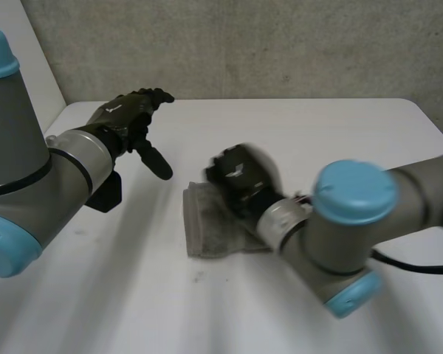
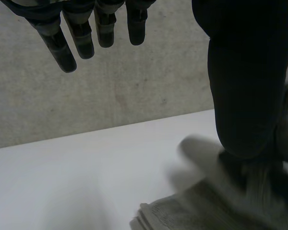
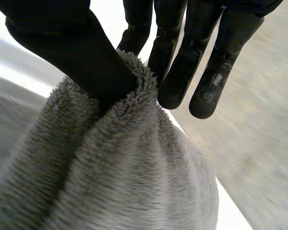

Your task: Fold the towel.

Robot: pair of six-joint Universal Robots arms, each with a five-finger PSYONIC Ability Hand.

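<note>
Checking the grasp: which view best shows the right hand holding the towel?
Right wrist view: the right hand pinches a towel fold. Head view: the hand covers the grip. Left wrist view: the layered edge.

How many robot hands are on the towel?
1. The right hand pinches a bunch of the towel between thumb and fingers; the left hand is apart from it, open.

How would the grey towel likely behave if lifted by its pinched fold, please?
Probably floppy: the towel bunches into soft ridges where the right hand pinches it. Its fluffy pile likely resists slipping.
</note>
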